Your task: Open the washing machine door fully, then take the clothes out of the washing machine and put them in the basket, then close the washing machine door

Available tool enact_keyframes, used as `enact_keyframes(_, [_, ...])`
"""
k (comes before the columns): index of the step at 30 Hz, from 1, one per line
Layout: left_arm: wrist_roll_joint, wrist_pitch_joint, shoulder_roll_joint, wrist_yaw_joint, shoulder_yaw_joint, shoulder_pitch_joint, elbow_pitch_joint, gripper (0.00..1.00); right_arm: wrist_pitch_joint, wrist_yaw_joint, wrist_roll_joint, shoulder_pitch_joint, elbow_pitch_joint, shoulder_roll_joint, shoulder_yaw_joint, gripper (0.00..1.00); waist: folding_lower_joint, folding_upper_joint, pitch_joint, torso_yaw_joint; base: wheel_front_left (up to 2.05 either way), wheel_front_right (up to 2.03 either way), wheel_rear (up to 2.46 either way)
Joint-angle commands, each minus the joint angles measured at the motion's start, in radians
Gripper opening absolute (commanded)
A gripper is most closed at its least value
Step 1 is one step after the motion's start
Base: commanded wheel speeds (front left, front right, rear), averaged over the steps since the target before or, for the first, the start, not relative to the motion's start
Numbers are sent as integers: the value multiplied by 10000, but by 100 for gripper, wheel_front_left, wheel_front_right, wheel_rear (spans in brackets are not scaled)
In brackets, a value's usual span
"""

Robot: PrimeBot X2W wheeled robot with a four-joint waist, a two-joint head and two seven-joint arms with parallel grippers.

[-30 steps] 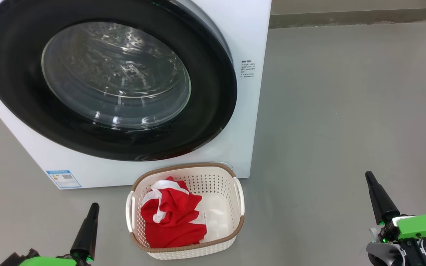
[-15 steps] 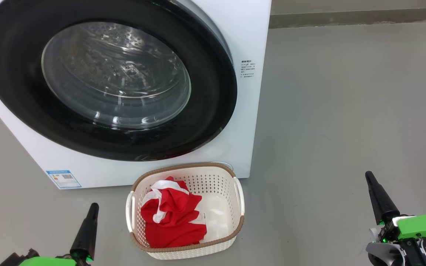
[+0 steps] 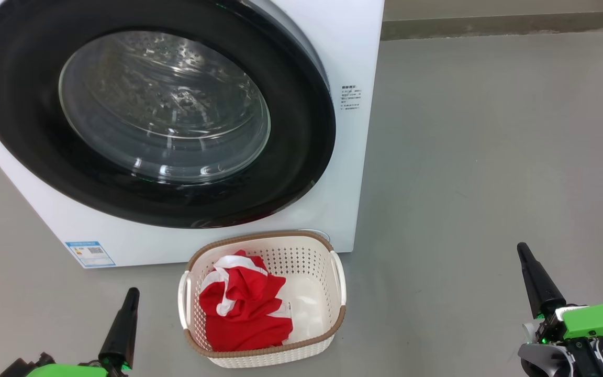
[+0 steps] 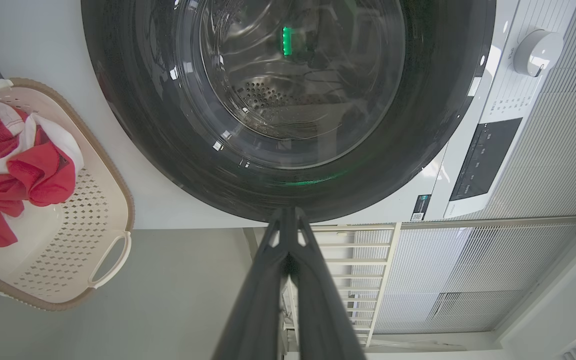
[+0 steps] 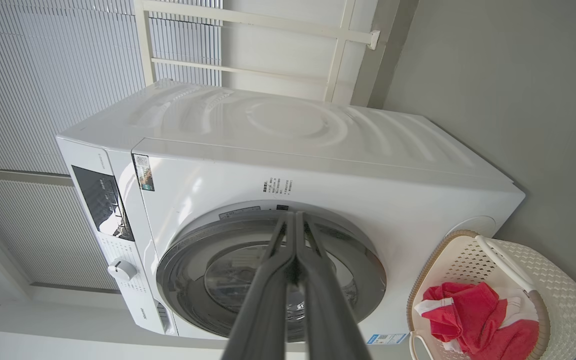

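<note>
Head view: the washing machine door (image 3: 155, 120), glossy black rim, bulging glass, looks shut. Before the washing machine (image 3: 356, 173), the perforated basket (image 3: 301, 257) holds soft red clothes (image 3: 244, 314). Left pincer (image 3: 131, 296), right pincer (image 3: 524, 256): clenched, empty. Left wrist view: steel drum (image 4: 268, 95) looks bare. Right wrist view: door flush, so closing seems done; next, verify it's latched.

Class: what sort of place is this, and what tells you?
Probably a laundry or utility area: a white front-loading washing machine on a grey floor, with a basket of red clothes before it.
</note>
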Motion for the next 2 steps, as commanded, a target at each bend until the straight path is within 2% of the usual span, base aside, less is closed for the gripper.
enact_keyframes(1, [49, 94, 94, 4, 376, -408, -206, 0, 49, 6, -2, -409, -267, -34, 119, 0, 0, 0, 0, 0, 0, 0, 0])
enact_keyframes(2, [50, 95, 93, 4, 377, -408, -206, 0, 50, 6, -3, -409, -267, -33, 119, 0, 0, 0, 0, 0, 0, 0, 0])
